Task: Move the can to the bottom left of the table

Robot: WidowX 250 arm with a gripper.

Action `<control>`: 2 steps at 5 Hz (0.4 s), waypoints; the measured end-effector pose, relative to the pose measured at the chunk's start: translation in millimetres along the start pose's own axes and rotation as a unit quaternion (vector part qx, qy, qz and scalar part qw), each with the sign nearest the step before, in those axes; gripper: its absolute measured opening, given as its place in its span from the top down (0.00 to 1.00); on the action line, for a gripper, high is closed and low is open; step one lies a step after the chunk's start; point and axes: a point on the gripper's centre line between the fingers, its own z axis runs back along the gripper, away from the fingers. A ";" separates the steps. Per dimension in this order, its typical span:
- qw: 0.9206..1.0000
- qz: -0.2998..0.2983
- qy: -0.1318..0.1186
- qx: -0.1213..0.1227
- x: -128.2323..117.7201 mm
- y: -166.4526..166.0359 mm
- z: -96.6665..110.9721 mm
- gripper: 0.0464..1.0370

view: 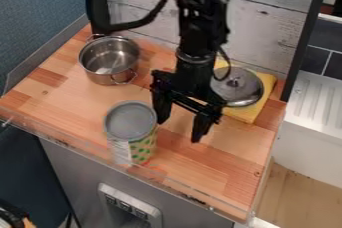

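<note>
Wooden counter, robot arm, jaws apart beside upright can

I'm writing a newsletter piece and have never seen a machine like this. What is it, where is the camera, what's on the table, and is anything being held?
The black machine is a robot arm, coming in from the top, with its hand over a wooden table. The single picture comes from a fixed camera looking down at a slant. Near the front edge stands a can with green dots and a grey top. Behind it is a metal pot; to the picture's right, a metal lid lies on something flat and yellow. The hand's two fingers are spread, holding nothing, one close beside the can.
</note>
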 end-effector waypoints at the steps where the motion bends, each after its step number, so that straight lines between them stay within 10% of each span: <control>1: 1.000 0.012 0.011 0.007 -5.1 35.3 -1.3 0.04; 2: 1.000 0.004 0.019 0.012 -12.7 58.5 -4.8 0.04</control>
